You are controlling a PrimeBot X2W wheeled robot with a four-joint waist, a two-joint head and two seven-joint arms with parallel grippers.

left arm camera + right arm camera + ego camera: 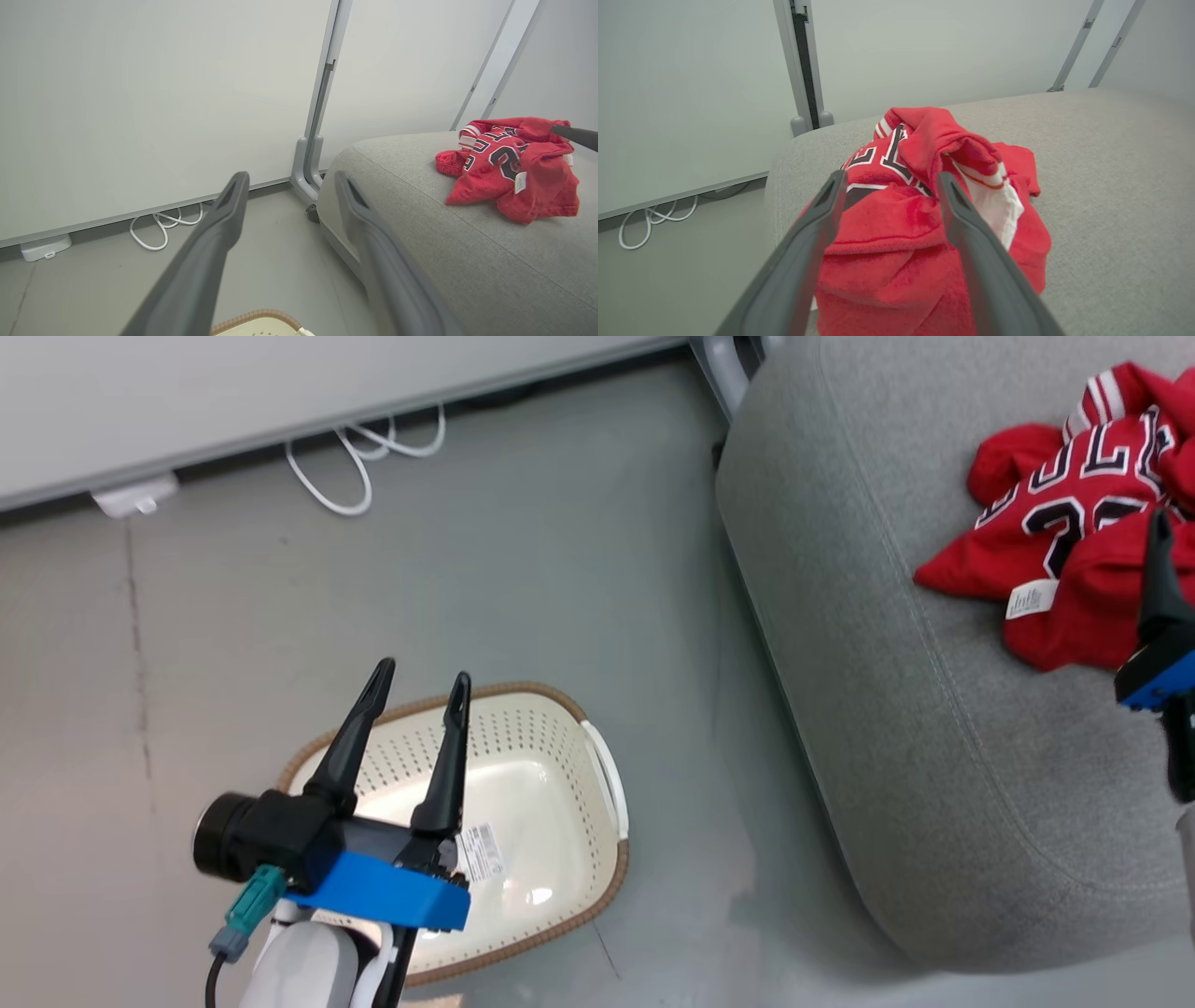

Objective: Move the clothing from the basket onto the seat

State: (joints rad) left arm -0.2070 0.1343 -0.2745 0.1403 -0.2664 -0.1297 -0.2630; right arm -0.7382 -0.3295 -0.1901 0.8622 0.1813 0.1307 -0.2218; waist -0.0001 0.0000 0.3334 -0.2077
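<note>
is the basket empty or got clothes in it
Empty where visible: the basket's bare cream bottom and label sticker show; the left tool hides part. Red clothing lies on the sofa.

Head view steeply downward, wrist views level, sharing clothing (1055, 513)

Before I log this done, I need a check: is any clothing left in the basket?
No, the basket shows a bare bottom with a sticker; the clothing lies on the seat.
</note>
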